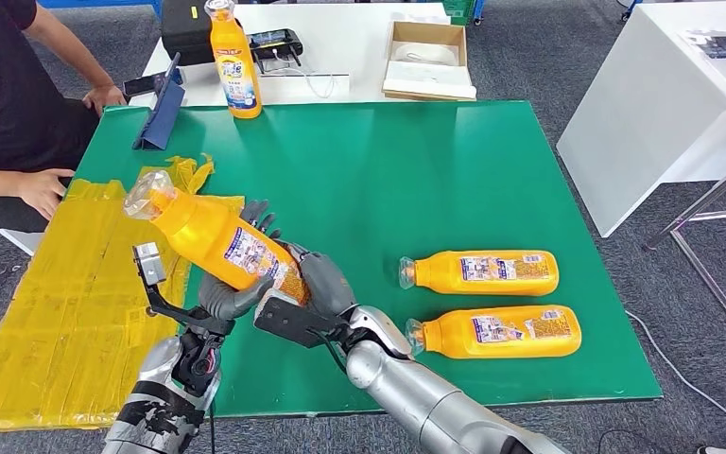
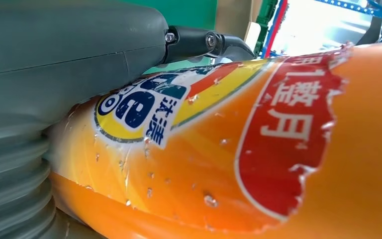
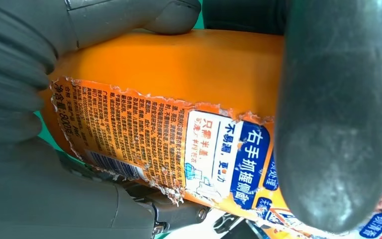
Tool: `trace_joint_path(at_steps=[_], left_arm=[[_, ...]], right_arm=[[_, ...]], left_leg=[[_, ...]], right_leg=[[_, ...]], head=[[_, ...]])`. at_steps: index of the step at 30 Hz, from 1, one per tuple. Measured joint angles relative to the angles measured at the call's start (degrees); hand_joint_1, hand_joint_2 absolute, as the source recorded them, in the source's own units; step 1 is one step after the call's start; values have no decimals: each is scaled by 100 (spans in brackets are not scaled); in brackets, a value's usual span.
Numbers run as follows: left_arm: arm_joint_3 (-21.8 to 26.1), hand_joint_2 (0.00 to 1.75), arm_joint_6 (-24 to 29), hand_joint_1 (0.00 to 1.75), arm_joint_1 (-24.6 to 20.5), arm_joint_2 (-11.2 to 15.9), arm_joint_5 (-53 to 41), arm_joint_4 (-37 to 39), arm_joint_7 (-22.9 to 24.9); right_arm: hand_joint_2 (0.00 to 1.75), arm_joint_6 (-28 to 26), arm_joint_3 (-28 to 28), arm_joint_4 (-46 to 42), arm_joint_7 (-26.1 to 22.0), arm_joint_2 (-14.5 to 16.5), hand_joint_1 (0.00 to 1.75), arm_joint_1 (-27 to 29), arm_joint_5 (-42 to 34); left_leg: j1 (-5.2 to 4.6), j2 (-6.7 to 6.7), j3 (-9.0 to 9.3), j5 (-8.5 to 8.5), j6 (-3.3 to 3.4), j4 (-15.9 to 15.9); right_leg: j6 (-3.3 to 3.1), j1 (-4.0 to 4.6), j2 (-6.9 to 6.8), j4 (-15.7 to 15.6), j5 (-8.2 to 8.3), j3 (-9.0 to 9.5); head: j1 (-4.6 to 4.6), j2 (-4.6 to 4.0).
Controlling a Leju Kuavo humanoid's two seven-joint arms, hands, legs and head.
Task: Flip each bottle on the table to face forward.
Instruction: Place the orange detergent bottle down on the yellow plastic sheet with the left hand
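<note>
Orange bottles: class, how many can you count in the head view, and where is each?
4. One held bottle is gripped by both robot hands, left and right. Two lying bottles rest on the green table. One upright bottle stands at its far edge.

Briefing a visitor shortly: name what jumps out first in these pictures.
Both hands, left hand and right hand, hold a tilted orange bottle above the green table. Two more orange bottles lie side by side to the right. One bottle stands upright at the far edge.
</note>
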Motion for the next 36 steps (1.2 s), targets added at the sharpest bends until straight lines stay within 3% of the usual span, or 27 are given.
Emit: trace_joint_path(at_steps=[15, 36], left_arm=[[128, 175, 128, 0, 50, 104, 100, -280, -10], [458, 175, 69, 0, -70, 133, -153, -384, -57]], right_arm=[[175, 145, -2, -6, 268, 7, 175, 86, 134], [175, 160, -400, 179, 35, 1, 175, 263, 470]], left_leg=[[1, -3, -2, 0, 0, 0], [1, -2, -1, 0, 0, 0]], right_leg=[[0, 1, -1, 0, 0, 1], [0, 2, -1, 0, 0, 0]], head=[[1, 0], [1, 0]])
